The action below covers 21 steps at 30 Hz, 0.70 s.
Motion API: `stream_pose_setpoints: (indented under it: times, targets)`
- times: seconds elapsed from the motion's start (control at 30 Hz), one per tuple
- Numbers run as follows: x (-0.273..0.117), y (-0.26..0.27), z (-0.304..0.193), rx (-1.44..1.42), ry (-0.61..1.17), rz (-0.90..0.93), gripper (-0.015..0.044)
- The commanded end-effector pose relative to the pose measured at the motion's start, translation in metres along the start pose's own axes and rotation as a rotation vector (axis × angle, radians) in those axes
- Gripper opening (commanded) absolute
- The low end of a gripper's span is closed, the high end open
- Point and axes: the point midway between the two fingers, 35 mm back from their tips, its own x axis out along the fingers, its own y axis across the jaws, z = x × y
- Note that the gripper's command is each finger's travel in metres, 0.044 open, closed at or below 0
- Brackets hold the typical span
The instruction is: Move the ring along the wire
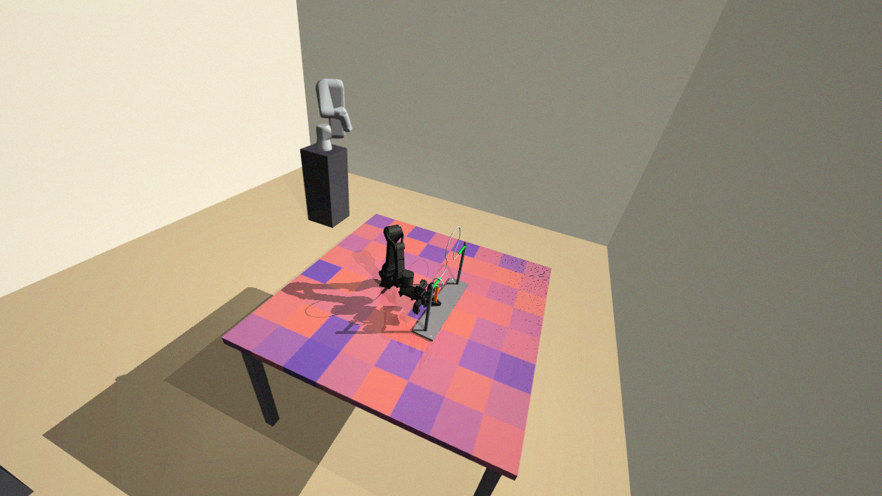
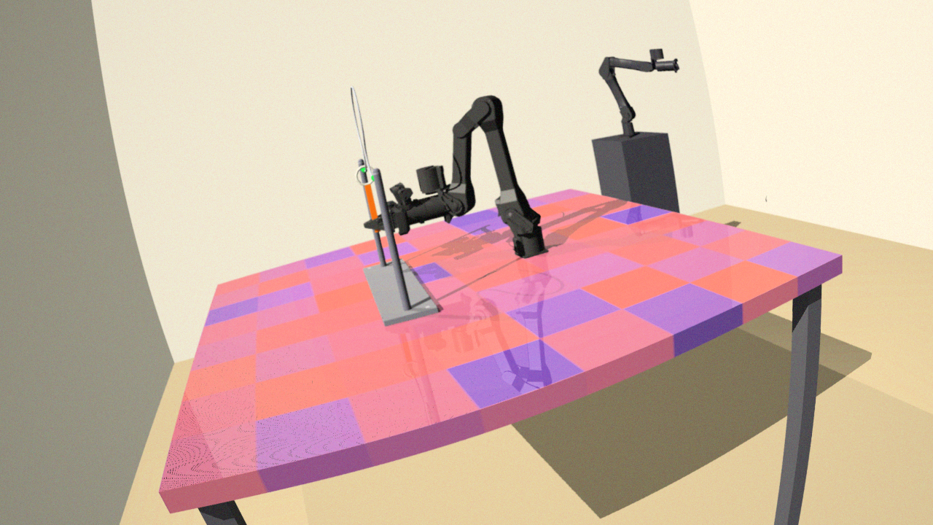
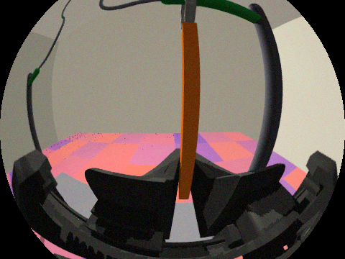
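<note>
My gripper is shut on the lower part of the upright orange handle. The ring is around the wire's green part beside one post. In the wrist view this post stands to the right of the handle. The ring's upper part is cut off there. The other green part is at the other post. Whether the ring touches the wire is too small to tell.
The thin grey wire rises in a tall loop between the posts. Both posts stand on a grey base plate on the checkered table. Other arms stand on pedestals beyond the table.
</note>
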Motion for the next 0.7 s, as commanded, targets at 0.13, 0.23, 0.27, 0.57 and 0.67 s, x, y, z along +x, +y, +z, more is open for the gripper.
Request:
stream_pose_setpoints:
  times: [0.13, 0.23, 0.27, 0.57, 0.67]
  targets:
    - [0.0006, -0.0006, 0.0135, -0.003, -0.008, -0.005, -0.015]
    - [0.0006, -0.0006, 0.0138, -0.003, -0.008, -0.005, -0.015]
    - [0.0006, -0.0006, 0.0138, -0.003, -0.008, -0.005, -0.015]
    - [0.0006, -0.0006, 0.0138, -0.003, -0.008, -0.005, -0.015]
    - [0.0006, -0.0006, 0.0138, -0.003, -0.008, -0.005, -0.015]
